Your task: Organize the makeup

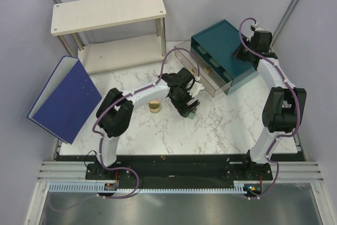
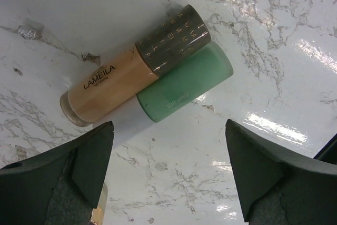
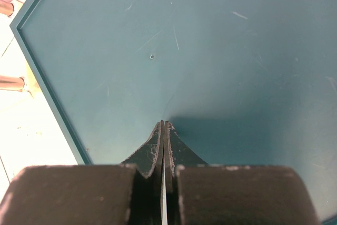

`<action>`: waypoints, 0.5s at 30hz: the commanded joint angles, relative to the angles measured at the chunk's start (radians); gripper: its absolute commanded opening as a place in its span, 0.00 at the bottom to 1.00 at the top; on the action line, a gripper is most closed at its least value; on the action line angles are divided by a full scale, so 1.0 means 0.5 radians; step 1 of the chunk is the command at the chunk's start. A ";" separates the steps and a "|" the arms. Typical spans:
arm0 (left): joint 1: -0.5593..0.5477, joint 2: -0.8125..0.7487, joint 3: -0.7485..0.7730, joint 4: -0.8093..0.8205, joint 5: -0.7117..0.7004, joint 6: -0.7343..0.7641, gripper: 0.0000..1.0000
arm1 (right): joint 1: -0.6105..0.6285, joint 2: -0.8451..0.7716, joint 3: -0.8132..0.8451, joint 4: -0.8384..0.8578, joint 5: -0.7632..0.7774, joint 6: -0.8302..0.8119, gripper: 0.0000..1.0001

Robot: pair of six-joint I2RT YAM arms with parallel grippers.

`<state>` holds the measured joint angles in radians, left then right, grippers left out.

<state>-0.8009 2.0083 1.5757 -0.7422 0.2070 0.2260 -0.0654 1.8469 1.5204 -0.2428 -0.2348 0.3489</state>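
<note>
You are holding your left gripper (image 2: 168, 130) with fingers spread wide, the tan tube (image 2: 113, 82) and mint tube (image 2: 184, 82) lying touching side by side just beyond the fingertips, likely lining up a grasp, while parking your right gripper (image 3: 164, 130), fingers pressed together, over the box (image 3: 200, 46).

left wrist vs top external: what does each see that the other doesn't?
Left wrist only: the LAMEILA bottle lying against the mint-green tube. Top external only: teal drawer box with its drawer out, blue binder, shelf, right gripper over the box. Both: open left gripper above the marble table, and a sliver of that tube.
</note>
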 commanded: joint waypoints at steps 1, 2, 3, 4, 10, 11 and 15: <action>-0.036 0.064 0.058 0.067 -0.043 0.109 0.93 | 0.002 0.068 -0.053 -0.134 -0.030 0.008 0.01; -0.040 0.073 0.039 0.070 -0.043 0.112 0.92 | 0.005 0.071 -0.053 -0.134 -0.034 0.008 0.01; -0.052 0.073 0.024 0.082 -0.046 0.115 0.92 | 0.005 0.068 -0.053 -0.134 -0.031 0.011 0.01; -0.061 0.070 0.009 0.088 -0.046 0.116 0.92 | 0.002 0.067 -0.053 -0.134 -0.030 0.008 0.01; -0.113 0.061 -0.154 0.171 -0.082 0.094 0.88 | 0.002 0.071 -0.056 -0.134 -0.034 0.008 0.01; -0.125 0.055 -0.196 0.177 -0.113 0.094 0.87 | 0.002 0.071 -0.056 -0.134 -0.034 0.008 0.01; -0.174 0.027 -0.316 0.236 -0.254 0.073 0.79 | 0.002 0.068 -0.056 -0.134 -0.037 0.011 0.01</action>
<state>-0.8623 2.0365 1.4689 -0.6685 0.1432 0.2466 -0.0654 1.8473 1.5204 -0.2428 -0.2394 0.3496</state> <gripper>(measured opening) 0.844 0.011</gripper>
